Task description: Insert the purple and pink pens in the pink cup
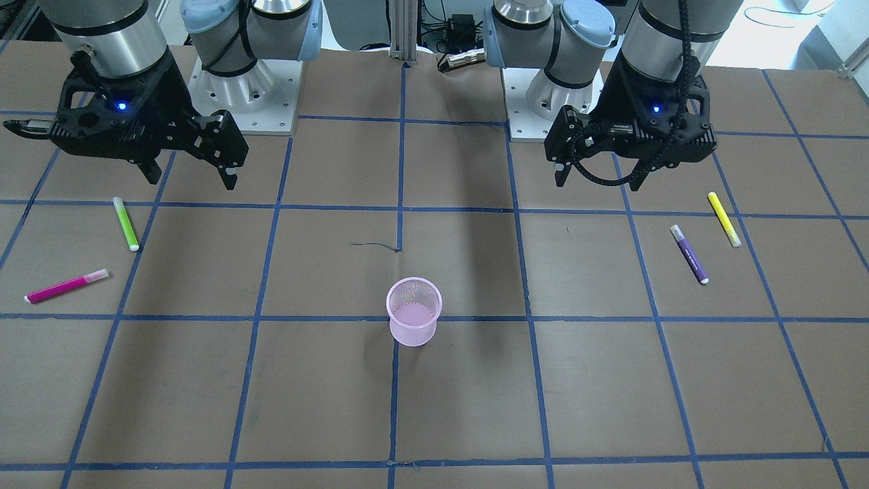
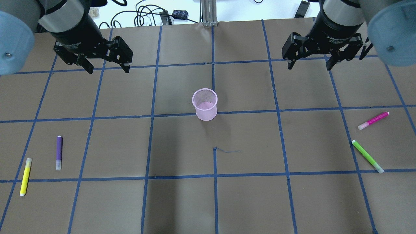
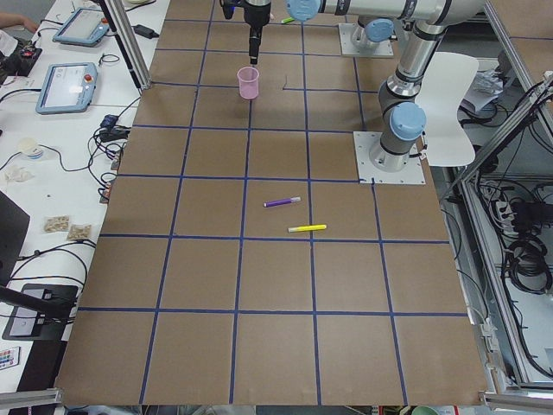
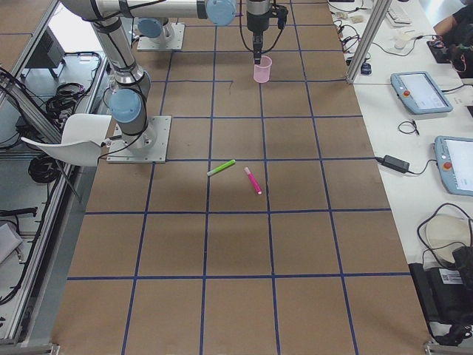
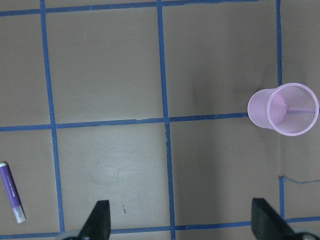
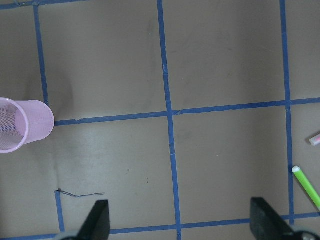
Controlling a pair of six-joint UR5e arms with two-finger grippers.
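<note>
The pink mesh cup stands upright near the table's middle; it also shows in the front view and in both wrist views. The purple pen lies flat on the robot's left side. The pink pen lies flat on the robot's right side. My left gripper hovers open and empty, high above the table, beyond the purple pen. My right gripper hovers open and empty, beyond the pink pen.
A yellow pen lies close to the purple pen. A green pen lies close to the pink pen, its tip showing in the right wrist view. Blue tape lines grid the brown table. Cables lie past the far edge.
</note>
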